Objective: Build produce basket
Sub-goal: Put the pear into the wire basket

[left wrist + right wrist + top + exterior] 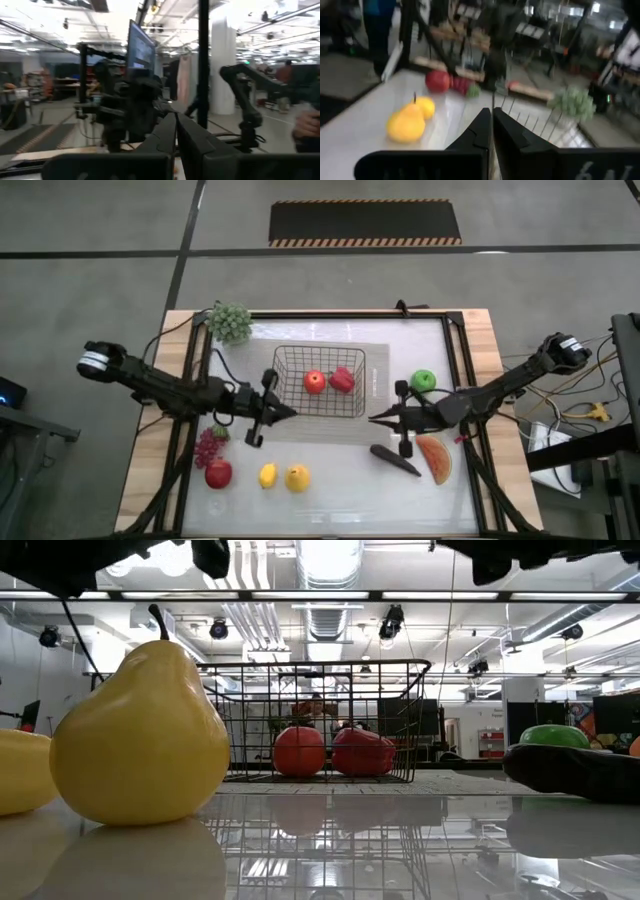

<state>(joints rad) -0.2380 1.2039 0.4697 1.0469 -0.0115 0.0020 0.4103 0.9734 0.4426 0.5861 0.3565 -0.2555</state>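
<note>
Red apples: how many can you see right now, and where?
2. One red apple sits inside the basket beside the red pepper; the other apple lies on the table near the grapes. None seems hidden.

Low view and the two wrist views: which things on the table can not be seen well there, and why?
- Low view: the yellow lemon is cut off by the picture's edge; the big yellow pear stands in front of it.
- Low view: the green round fruit is half hidden behind the dark purple eggplant.
- Right wrist view: the dark-red grapes are blurred.
- Left wrist view: no produce shows.
</note>
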